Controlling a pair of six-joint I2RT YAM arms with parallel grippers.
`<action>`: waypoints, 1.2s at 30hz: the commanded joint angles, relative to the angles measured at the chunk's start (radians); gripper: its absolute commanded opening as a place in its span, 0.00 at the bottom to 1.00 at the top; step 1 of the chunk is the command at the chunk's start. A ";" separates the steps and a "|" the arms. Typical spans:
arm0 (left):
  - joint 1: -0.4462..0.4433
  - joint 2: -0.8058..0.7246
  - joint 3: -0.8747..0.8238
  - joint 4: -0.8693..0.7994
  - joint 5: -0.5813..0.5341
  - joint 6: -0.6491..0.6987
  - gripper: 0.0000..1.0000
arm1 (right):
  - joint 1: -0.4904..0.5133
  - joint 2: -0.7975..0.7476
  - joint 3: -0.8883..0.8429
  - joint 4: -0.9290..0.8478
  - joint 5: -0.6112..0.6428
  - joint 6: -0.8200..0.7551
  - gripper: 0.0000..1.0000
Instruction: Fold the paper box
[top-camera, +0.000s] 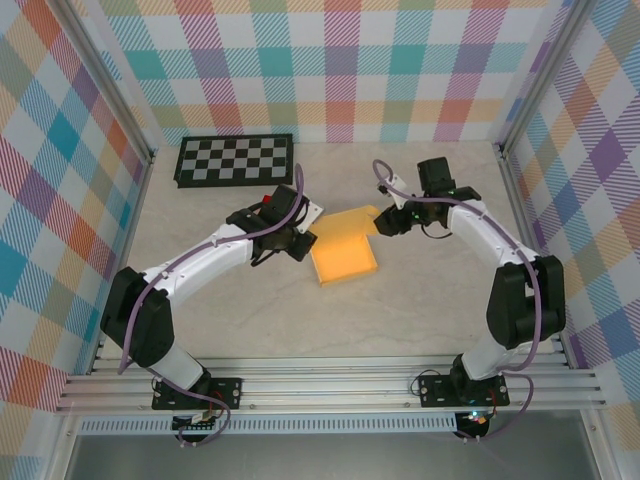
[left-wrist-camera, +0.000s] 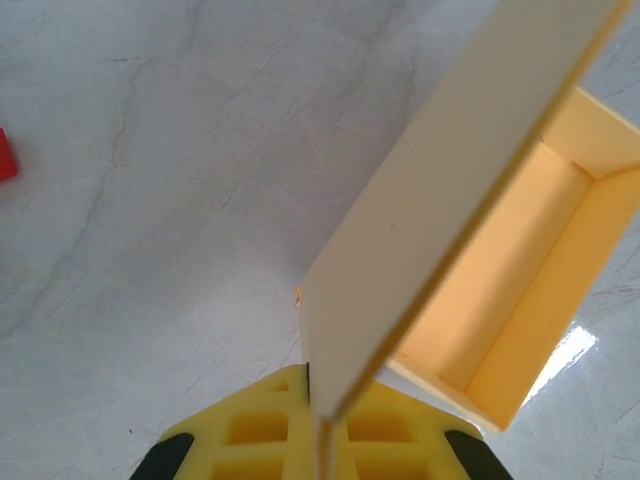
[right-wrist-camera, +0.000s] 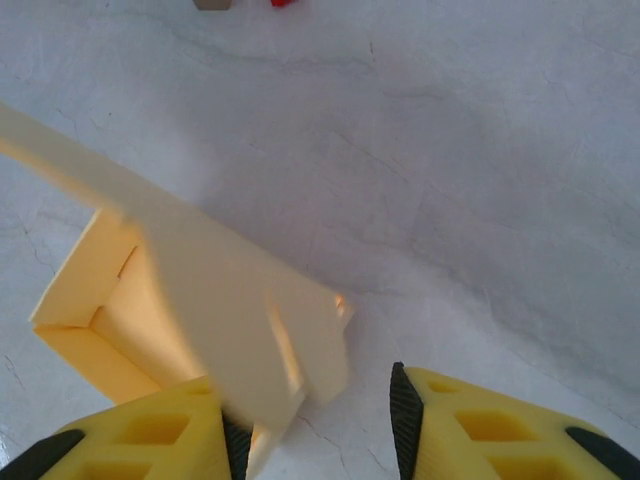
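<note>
The left gripper (left-wrist-camera: 320, 405) is clamped on a raised flap of the paper box (top-camera: 345, 255). In the left wrist view its yellow fingers (left-wrist-camera: 250, 430) press together on the thin card edge, and the pale flap rises from them toward 1 o'clock. Beyond the flap, the box's open tray with its low walls lies at 3 o'clock. A small red block (left-wrist-camera: 5, 155) sits on the table (top-camera: 400, 320) at 9 o'clock, well apart from the box.

The right gripper (right-wrist-camera: 318, 410) stands apart. One finger (right-wrist-camera: 150, 440) is just beside the other end of the same flap, and the other finger is clear of it with bare table between. That flap slants up toward 10 o'clock, and a box corner shows at 9 o'clock beneath it.

From above, the box rests near the middle of the table. The left gripper is at its 9 o'clock side and the right gripper at its 1 o'clock corner. A checkerboard (top-camera: 235, 160) lies at 11 o'clock, near the back wall.
</note>
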 joint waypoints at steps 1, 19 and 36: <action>0.010 -0.023 0.024 -0.030 0.021 0.027 0.00 | -0.027 -0.040 -0.055 0.031 -0.137 -0.077 0.44; 0.010 -0.013 0.044 -0.002 0.035 -0.026 0.00 | 0.020 -0.014 -0.100 0.122 -0.113 -0.025 0.23; 0.010 0.146 0.193 0.079 -0.080 -0.672 0.00 | 0.141 -0.062 -0.118 0.366 0.364 0.750 0.02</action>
